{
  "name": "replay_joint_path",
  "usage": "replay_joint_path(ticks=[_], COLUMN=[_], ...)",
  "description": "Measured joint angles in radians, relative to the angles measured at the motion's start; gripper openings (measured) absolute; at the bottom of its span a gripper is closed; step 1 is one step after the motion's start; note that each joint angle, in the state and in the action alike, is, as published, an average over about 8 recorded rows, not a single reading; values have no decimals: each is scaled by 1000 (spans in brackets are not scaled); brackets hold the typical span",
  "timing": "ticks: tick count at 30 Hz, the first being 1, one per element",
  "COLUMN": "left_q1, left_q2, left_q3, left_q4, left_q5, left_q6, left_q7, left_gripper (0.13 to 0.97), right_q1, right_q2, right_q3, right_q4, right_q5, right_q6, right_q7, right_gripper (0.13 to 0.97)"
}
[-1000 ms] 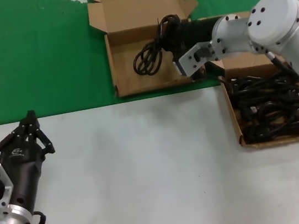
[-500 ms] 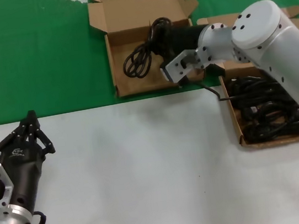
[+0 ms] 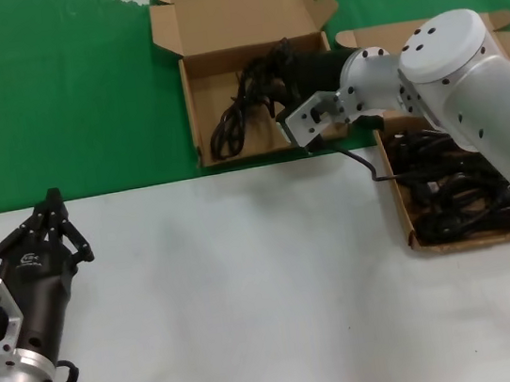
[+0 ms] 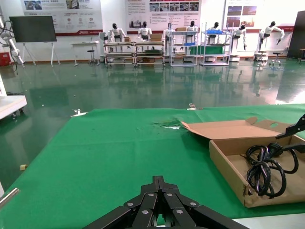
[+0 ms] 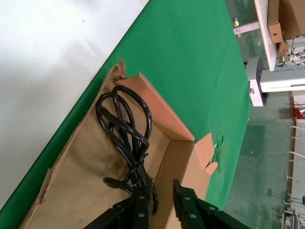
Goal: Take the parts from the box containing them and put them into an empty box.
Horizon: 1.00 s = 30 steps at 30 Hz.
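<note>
while no label reads, right gripper (image 5: 159, 200) grips cord (image 3: 241, 107).

You see small white mark on left gripper (image 3: 46, 217) body, too tiny to read. Wall posters (image 4: 62, 8) too far.

Black coiled power cord (image 4: 265, 168) inside open cardboard box (image 4: 228, 164) on green cloth (image 4: 119, 157), left gripper (image 4: 159, 206) in foreground.

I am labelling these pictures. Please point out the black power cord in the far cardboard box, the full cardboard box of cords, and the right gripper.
Black coiled power cord (image 3: 231, 123), head view, coil loop.
Brown cardboard box full of cords (image 3: 410, 226), head view, near wall.
Right gripper (image 5: 162, 200), right wrist view, between jaws.
</note>
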Motion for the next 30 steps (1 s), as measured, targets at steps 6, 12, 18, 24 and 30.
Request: replay_joint_path(ticks=[6, 12, 18, 24, 30], left_q1=[0, 0, 0, 0, 0], left_q2=[0, 0, 0, 0, 0], left_q3=[0, 0, 0, 0, 0], left_q4=[0, 0, 0, 0, 0], left_q5=[0, 0, 0, 0, 0], left_q6=[0, 0, 0, 0, 0], left_q7=[0, 0, 0, 0, 0], left_gripper=[139, 139, 139, 139, 139], right_q1=[6, -14, -79, -146, -175], right_q2=[2, 39, 127, 200, 225], right_q3=[27, 71, 75, 91, 106], right_q4=[-22, 47, 249, 427, 494], right_q5=[25, -19, -111, -175, -192], right_q6=[-12, -30, -35, -25, -18], right_q7=[-41, -3, 162, 284, 319], right_gripper=[270, 331, 432, 594, 712])
